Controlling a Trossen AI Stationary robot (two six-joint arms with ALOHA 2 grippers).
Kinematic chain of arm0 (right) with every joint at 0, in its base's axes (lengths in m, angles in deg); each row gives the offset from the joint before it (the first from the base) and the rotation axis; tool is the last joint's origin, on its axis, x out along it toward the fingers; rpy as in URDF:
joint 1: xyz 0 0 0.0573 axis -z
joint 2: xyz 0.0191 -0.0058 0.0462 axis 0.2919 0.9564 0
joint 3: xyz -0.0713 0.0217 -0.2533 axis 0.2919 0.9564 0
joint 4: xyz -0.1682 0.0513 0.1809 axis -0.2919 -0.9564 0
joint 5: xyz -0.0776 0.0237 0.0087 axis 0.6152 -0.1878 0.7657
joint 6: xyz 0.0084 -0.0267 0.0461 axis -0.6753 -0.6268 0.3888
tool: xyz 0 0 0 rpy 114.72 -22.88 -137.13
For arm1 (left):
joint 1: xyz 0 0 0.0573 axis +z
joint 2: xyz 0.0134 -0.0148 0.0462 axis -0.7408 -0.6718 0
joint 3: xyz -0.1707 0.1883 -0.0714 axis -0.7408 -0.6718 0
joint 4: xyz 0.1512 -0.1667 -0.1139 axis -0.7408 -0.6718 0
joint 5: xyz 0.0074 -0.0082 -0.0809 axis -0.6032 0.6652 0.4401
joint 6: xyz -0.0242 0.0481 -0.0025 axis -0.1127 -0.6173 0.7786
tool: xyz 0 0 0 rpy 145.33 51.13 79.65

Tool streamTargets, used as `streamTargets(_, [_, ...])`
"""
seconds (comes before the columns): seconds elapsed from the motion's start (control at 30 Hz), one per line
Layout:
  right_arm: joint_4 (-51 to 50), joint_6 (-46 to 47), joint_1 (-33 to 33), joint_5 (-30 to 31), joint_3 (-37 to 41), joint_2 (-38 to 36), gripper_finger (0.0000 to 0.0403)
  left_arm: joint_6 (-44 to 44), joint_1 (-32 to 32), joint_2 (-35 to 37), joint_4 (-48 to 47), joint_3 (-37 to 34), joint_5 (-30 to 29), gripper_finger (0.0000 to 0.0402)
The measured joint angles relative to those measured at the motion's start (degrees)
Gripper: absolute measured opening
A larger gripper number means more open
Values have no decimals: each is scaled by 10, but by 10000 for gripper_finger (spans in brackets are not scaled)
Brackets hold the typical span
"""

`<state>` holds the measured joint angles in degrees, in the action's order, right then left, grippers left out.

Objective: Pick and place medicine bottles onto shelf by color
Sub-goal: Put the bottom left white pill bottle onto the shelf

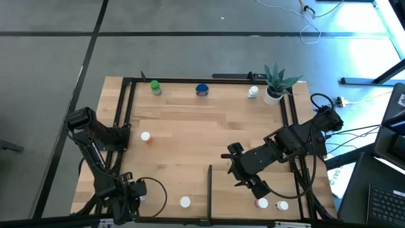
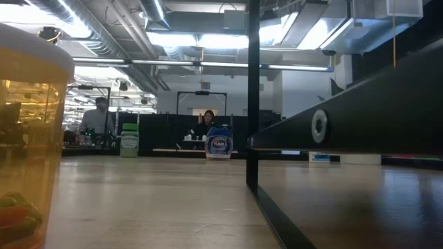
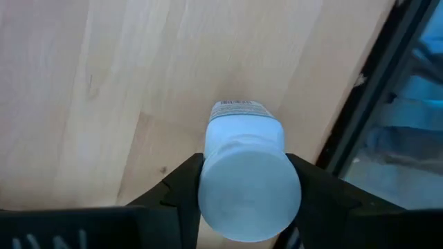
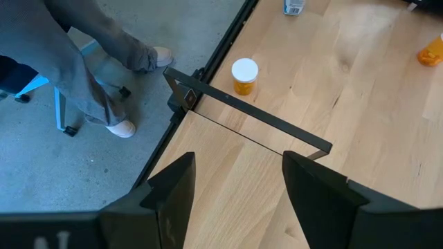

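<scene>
My left gripper is at the table's near left corner, shut on a white bottle; in the high view the arm hides the bottle. My right gripper is open and empty above the planks, by the free end of the black divider bar. A white-capped orange bottle stands left of the divider. Another white-capped orange bottle stands mid left. Two white-capped bottles stand near right. Green, blue and white bottles stand along the far edge. My left gripper pinches the white bottle between its two fingers, one on each side of the cap end. The fingers come from above, roughly along the bottle's length. I cannot tell whether the bottle's bottom rests on the planks or is lifted.
A potted green plant stands at the far right corner. Black frame rails edge the planks. A person's legs show on the floor beyond the near edge. In the low view an orange bottle stands close to the camera.
</scene>
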<state>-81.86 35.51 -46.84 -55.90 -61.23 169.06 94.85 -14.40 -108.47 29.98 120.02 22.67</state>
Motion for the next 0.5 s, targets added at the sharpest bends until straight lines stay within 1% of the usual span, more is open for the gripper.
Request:
streamTargets(0.13, [0, 0, 0, 0, 0, 0, 218, 0, 21, 19, 0, 0, 9, 165])
streamTargets(0.3, [0, 0, 0, 0, 0, 0, 218, -3, 47, 61, 0, 7, 7, 165])
streamTargets(0.4, [0, 0, 0, 0, 0, 0, 218, -27, 66, 82, -7, 24, 7, 165])
streamTargets(0.5, [0, 0, 0, 0, 0, 0, 218, -61, 84, 103, -36, 49, 2, 165])
